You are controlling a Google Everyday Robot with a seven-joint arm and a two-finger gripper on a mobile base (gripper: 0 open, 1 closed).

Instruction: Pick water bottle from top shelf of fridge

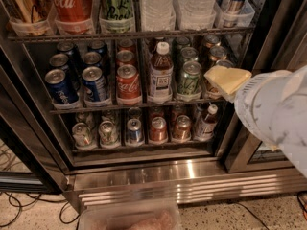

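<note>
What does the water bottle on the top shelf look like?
The water bottle is clear ribbed plastic, standing upright in a clear tray on the top shelf, between a green can and a wider bottle. Its top is cut off from view. The tool is lower down to its right, not touching it.

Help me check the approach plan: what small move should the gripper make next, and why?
Probably raise the gripper and shift it leftward in the view. It hangs level with the middle rack, by the cans at its right end, while the water bottle stands higher, on the top shelf, next to a wider clear bottle.
</note>
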